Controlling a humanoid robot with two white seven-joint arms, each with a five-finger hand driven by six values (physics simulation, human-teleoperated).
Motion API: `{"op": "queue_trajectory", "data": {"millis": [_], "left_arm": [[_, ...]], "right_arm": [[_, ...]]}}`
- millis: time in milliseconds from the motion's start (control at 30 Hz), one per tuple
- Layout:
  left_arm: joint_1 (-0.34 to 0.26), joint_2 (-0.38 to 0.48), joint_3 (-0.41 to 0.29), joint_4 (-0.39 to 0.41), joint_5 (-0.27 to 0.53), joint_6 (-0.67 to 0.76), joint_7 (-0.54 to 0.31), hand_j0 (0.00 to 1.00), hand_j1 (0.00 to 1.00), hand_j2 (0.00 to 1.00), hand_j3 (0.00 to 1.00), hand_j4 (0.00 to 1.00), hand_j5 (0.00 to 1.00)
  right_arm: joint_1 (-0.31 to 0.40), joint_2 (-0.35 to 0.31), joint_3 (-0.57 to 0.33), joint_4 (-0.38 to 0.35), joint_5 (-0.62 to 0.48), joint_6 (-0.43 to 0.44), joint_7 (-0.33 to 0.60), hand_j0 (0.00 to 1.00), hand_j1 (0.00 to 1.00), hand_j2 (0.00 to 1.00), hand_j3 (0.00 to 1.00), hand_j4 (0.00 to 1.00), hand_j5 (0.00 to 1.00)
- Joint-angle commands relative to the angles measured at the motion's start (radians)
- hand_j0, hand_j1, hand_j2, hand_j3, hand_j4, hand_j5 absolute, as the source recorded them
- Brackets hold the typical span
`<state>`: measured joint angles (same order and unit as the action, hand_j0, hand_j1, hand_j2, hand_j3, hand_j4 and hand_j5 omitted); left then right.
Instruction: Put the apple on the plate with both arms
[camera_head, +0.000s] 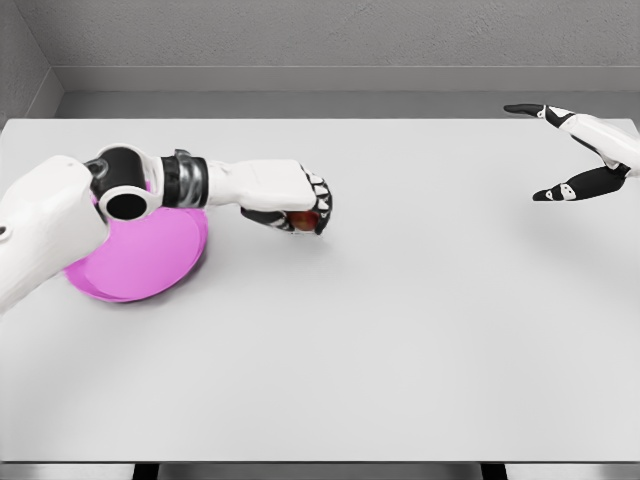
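Now my left hand (300, 208) curls over what looks like the apple (301, 220) — grasp underway; next, carry it left onto the pink plate (150, 265). Right hand (580, 150) idles, fingers spread, holding nothing.

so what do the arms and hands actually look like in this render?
Both arms have smooth white shells. The left arm shows a black round joint cap and a dark ribbed wrist ring. The left hand has a white back with black finger segments. The right hand is white at the palm, with black fingers carrying small white marks. No cables or labels are visible.
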<state>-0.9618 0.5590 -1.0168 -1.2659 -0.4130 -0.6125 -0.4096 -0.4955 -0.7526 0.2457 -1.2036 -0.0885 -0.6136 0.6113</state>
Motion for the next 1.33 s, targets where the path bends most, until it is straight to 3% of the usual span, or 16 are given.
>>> {"op": "queue_trajectory", "data": {"millis": [0, 100, 333, 433, 467, 533, 600, 800, 967, 1033, 1100, 1133, 1300], "left_arm": [[0.002, 0.179, 0.070, 0.002, 0.060, 0.002, 0.002, 0.41, 0.41, 0.41, 0.41, 0.41, 0.41], [0.018, 0.265, 0.076, 0.011, 0.060, 0.002, 0.002, 0.42, 0.42, 0.42, 0.42, 0.42, 0.42], [0.064, 0.318, 0.075, 0.016, 0.059, 0.002, 0.000, 0.47, 0.47, 0.47, 0.47, 0.47, 0.47], [0.066, 0.322, 0.075, 0.026, 0.062, 0.002, 0.002, 0.62, 0.62, 0.62, 0.62, 0.62, 0.62], [0.066, 0.317, 0.073, 0.026, 0.063, 0.002, 0.003, 0.76, 0.76, 0.76, 0.76, 0.76, 0.76], [0.067, 0.312, 0.072, 0.026, 0.085, 0.002, 0.003, 0.93, 0.93, 0.93, 0.93, 0.93, 0.93], [0.080, 0.314, 0.072, 0.026, 0.099, 0.002, 0.003, 1.00, 1.00, 1.00, 1.00, 1.00, 1.00], [0.080, 0.303, 0.072, 0.026, 0.146, 0.002, 0.005, 1.00, 1.00, 1.00, 1.00, 1.00, 1.00], [0.057, 0.194, 0.075, 0.028, 0.226, 0.002, 0.006, 1.00, 1.00, 1.00, 1.00, 1.00, 1.00], [0.029, 0.194, 0.116, 0.172, 0.296, 0.002, 0.005, 1.00, 1.00, 1.00, 1.00, 1.00, 1.00], [0.028, 0.193, 0.188, 0.286, 0.296, 0.002, 0.005, 1.00, 1.00, 1.00, 1.00, 1.00, 1.00], [0.026, 0.193, 0.193, 0.319, 0.295, 0.002, 0.003, 1.00, 1.00, 1.00, 1.00, 1.00, 1.00], [0.029, 0.176, 0.192, 0.326, 0.289, 0.002, 0.002, 1.00, 1.00, 1.00, 1.00, 1.00, 1.00]], "right_arm": [[0.000, -0.002, 0.000, -0.001, -0.008, 0.003, 0.000, 1.00, 1.00, 1.00, 1.00, 1.00, 1.00], [0.000, -0.002, 0.000, -0.001, -0.008, 0.003, 0.000, 1.00, 1.00, 1.00, 1.00, 1.00, 1.00], [-0.006, -0.001, 0.000, -0.001, -0.008, 0.003, 0.000, 1.00, 1.00, 1.00, 1.00, 1.00, 1.00], [-0.006, -0.001, 0.000, -0.001, -0.008, 0.003, 0.000, 1.00, 1.00, 1.00, 1.00, 1.00, 1.00], [-0.006, -0.001, 0.000, -0.001, -0.008, 0.003, 0.000, 1.00, 1.00, 1.00, 1.00, 1.00, 1.00], [-0.006, -0.001, 0.000, -0.001, -0.008, 0.003, 0.000, 1.00, 1.00, 1.00, 1.00, 1.00, 1.00], [-0.006, -0.001, 0.000, -0.001, -0.008, 0.003, 0.000, 1.00, 1.00, 1.00, 1.00, 1.00, 1.00], [-0.005, -0.001, 0.000, -0.001, -0.008, 0.003, 0.000, 1.00, 1.00, 1.00, 1.00, 1.00, 1.00], [-0.003, -0.001, 0.000, -0.001, -0.008, 0.003, 0.000, 1.00, 1.00, 1.00, 1.00, 1.00, 1.00], [-0.003, -0.001, 0.000, -0.001, -0.008, 0.003, 0.000, 1.00, 1.00, 1.00, 1.00, 1.00, 1.00], [-0.003, -0.002, 0.000, -0.001, -0.008, 0.003, 0.000, 1.00, 1.00, 1.00, 1.00, 1.00, 1.00], [-0.002, -0.002, 0.000, -0.001, -0.008, 0.003, 0.000, 1.00, 1.00, 1.00, 1.00, 1.00, 1.00], [0.003, -0.033, -0.002, -0.001, -0.013, 0.003, 0.000, 1.00, 1.00, 1.00, 1.00, 1.00, 1.00]]}}
